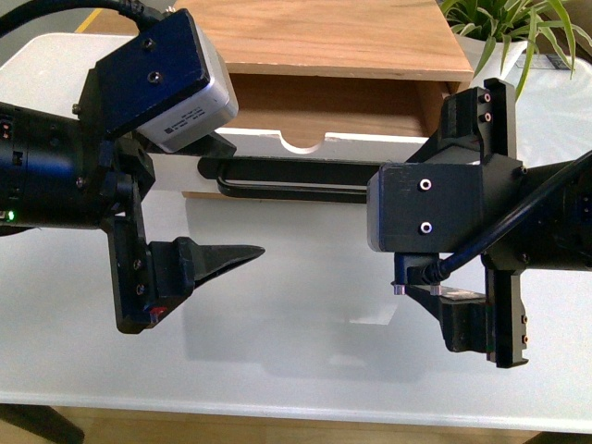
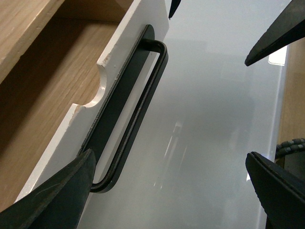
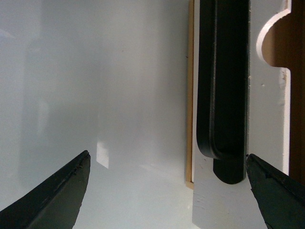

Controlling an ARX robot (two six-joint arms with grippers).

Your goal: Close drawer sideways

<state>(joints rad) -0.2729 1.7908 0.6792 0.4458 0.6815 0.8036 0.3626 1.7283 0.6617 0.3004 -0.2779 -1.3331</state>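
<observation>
Front view: the drawer stands open just ahead of the left gripper and right gripper, its black bar handle running crosswise. Both gape empty, each near one handle end, neither clearly closer.

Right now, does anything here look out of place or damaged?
The drawer stands pulled out of its wooden cabinet. Its paint looks slightly chipped at the corners of the half-round notch. Nothing is spilled.
</observation>
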